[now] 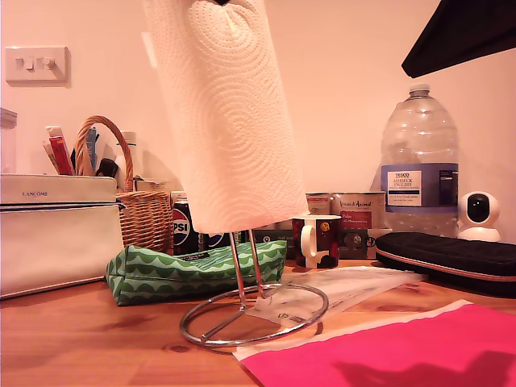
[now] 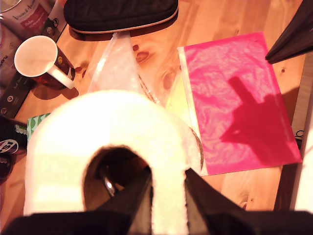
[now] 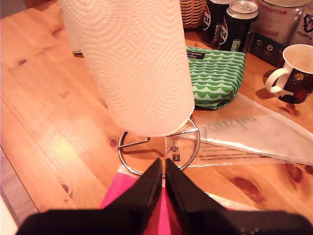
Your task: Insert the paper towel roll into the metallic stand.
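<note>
Roll [image 1: 230, 121]: light, soft, squashes easily; I hold it at the top wall.
Stand [image 1: 250, 302]: stiff wire, partly inside the core.
First tool [image 2: 166, 196]: clamped on roll.
Second tool [image 3: 164, 169]: together, empty.

The paper towel roll [image 1: 228, 113] hangs tilted over the metallic stand [image 1: 251, 300], the stand's upright wires running up into its open lower end while the ring base sits on the wooden worktop [image 1: 89, 339]. A dark hand [image 1: 461, 34] shows at the exterior view's upper right, well apart from the roll. Below that hand stand a clear water bottle [image 1: 419, 165], a black case [image 1: 451, 256] and a pink sheet [image 1: 403, 351].
</note>
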